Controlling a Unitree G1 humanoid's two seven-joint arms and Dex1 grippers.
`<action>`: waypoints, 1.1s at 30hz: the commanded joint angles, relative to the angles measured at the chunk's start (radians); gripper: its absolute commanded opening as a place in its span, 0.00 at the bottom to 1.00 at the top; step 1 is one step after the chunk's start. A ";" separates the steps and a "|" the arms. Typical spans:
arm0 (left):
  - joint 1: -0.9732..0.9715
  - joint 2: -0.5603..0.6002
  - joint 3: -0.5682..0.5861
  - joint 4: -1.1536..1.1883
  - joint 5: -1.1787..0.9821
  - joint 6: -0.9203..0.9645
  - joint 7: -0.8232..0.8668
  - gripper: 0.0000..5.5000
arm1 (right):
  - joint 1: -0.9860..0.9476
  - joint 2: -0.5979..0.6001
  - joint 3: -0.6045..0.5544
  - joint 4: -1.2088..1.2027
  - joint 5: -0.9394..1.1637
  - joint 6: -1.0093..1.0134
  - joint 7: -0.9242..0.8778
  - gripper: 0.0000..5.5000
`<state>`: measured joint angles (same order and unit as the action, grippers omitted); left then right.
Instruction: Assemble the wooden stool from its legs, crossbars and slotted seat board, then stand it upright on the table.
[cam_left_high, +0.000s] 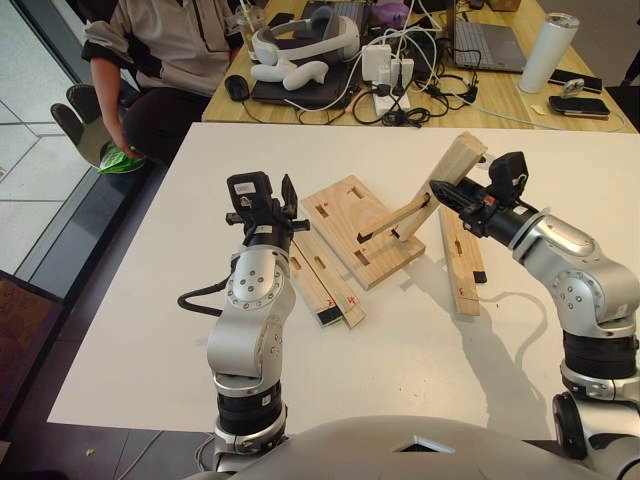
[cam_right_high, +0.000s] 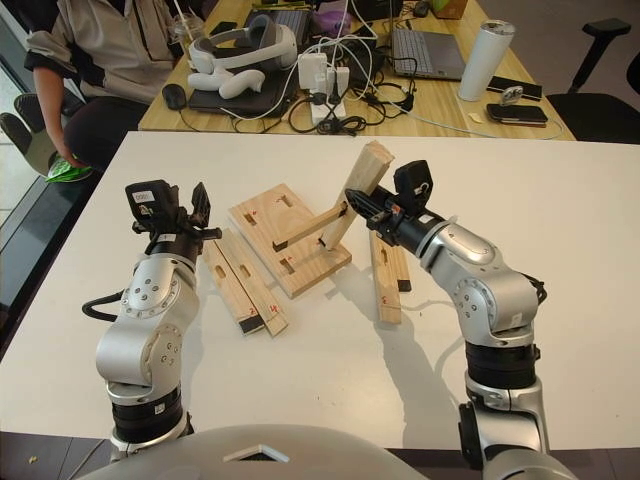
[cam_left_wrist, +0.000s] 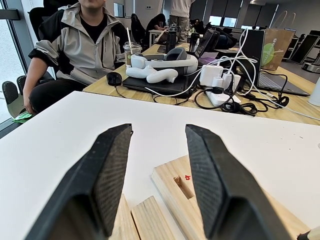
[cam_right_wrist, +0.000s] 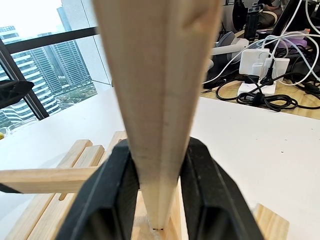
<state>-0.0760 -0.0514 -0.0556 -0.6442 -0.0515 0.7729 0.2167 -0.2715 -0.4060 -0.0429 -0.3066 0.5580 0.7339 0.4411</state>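
right gripper (cam_left_high: 445, 193) pinching tilted leg (cam_left_high: 462, 155) at seat board (cam_left_high: 340, 210) | left gripper (cam_left_wrist: 159, 135) spread, beside loose pieces (cam_left_high: 325, 285)

One pale wooden slotted seat board (cam_left_high: 340, 212) lies on the white tabletop (cam_left_high: 200, 330). A pair of long flat wooden bars (cam_left_high: 325, 282) lies left of it and a second pair of bars (cam_left_high: 462, 268) right of it: four in all. One thicker wooden leg (cam_left_high: 457, 163) carries one thin wooden crossbar (cam_left_high: 395, 218). The wooden tabletop behind (cam_left_high: 500, 100) holds one white headset (cam_left_high: 305, 40), one white tumbler (cam_left_high: 548, 50) and one grey laptop (cam_left_high: 485, 45).
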 joint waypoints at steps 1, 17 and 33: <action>-0.010 -0.033 -0.001 0.004 0.001 0.009 0.002 0.36 | -0.021 0.031 -0.024 0.035 -0.020 -0.020 -0.039 0.28; 0.004 -0.047 0.006 0.002 -0.015 0.009 0.001 0.36 | -0.374 -0.001 -0.270 0.059 0.211 0.035 -0.050 0.49; -0.003 -0.051 0.001 0.007 -0.057 0.013 0.020 0.36 | -0.171 -0.151 0.088 0.137 0.103 0.237 0.052 0.49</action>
<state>-0.0753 -0.0528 -0.0441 -0.6378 -0.1079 0.7733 0.2303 -0.5544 -0.5866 -0.0247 -0.2127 0.6769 0.8669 0.4948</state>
